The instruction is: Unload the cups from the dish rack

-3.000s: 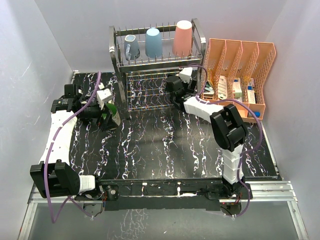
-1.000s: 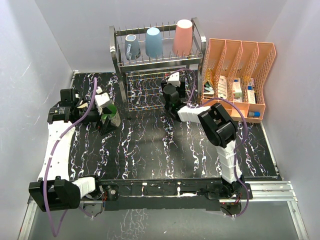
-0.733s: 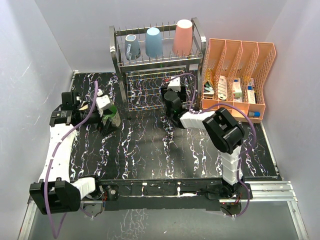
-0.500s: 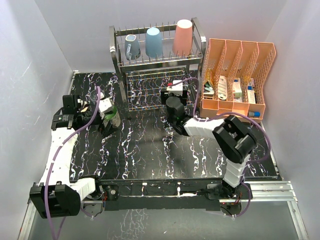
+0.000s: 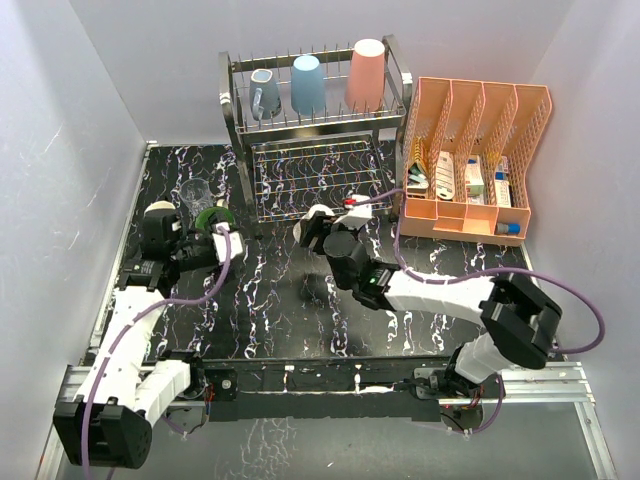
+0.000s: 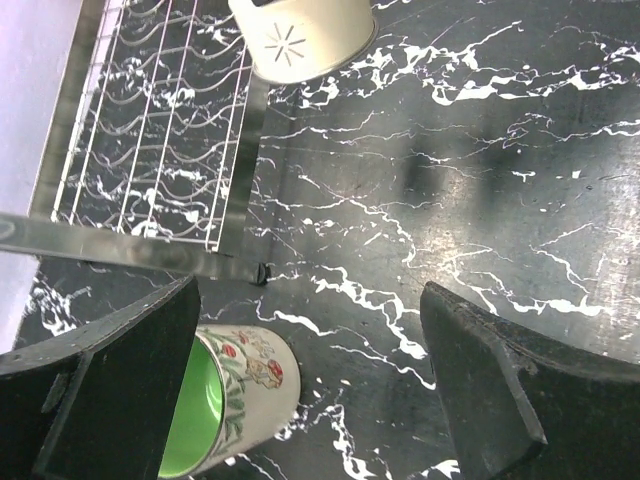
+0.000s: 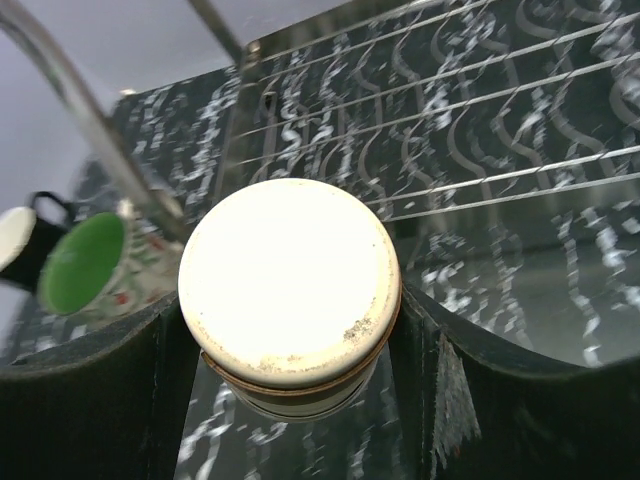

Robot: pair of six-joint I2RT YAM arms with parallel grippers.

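My right gripper (image 5: 318, 228) is shut on a cream cup (image 5: 316, 222), held sideways above the table in front of the dish rack (image 5: 315, 125). In the right wrist view the cream cup (image 7: 290, 270) fills the space between my fingers. The left gripper (image 5: 224, 244) is open and empty. A white mug with a green inside (image 5: 213, 216) stands just beside its left finger (image 6: 130, 380), also in the left wrist view (image 6: 245, 395). A grey-blue mug (image 5: 263, 93), a light-blue tumbler (image 5: 307, 85) and a salmon tumbler (image 5: 366, 75) sit on the rack's top tier.
A clear glass (image 5: 195, 192) and a dark mug (image 5: 158, 210) stand at the left by the green-lined mug. An orange file organizer (image 5: 470, 150) with small boxes stands right of the rack. The rack's lower tier (image 6: 150, 130) shows no cups.
The right gripper has carried the cream cup out of the rack's lower tier, toward the near left. The left gripper has stayed open beside the green-lined mug.
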